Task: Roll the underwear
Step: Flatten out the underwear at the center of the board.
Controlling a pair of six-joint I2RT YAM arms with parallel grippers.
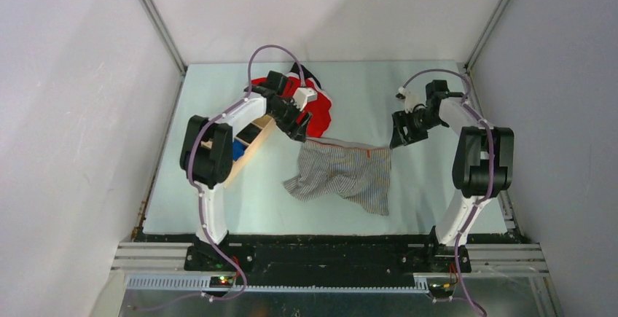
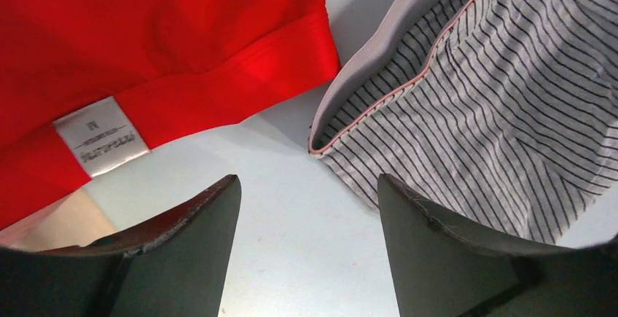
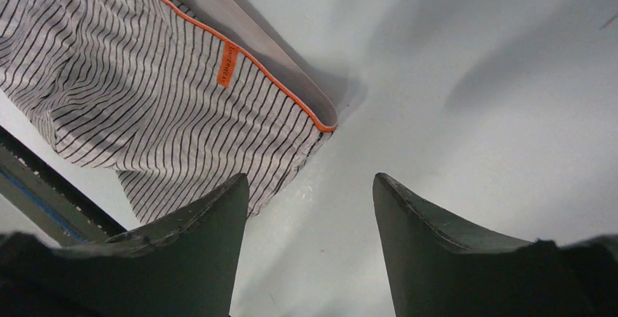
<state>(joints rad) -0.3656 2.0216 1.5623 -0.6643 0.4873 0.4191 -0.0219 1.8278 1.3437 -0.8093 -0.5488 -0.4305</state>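
The left gripper [image 2: 307, 186] has its two dark fingers [image 2: 197, 237] spread wide apart with nothing held; only the pale grey table [image 2: 291, 259] shows between them. Just ahead of its right finger lies one waistband corner of the underwear [image 2: 474, 113], soft grey-and-white finely striped boxer briefs edged in orange piping. Ahead of its left finger lies a bright red cloth [image 2: 146, 40] with a white label [image 2: 102, 138] sewn on its hem.

The right gripper [image 3: 310, 182] is likewise spread apart and empty over bare table. Just ahead of its left finger is the other waistband corner, bearing a small orange tab [image 3: 227, 64].

From above, the underwear [image 1: 342, 175] lies between the two grippers, legs trailing toward the arm bases. A partitioned wooden box [image 1: 251, 142] sits under the left arm.
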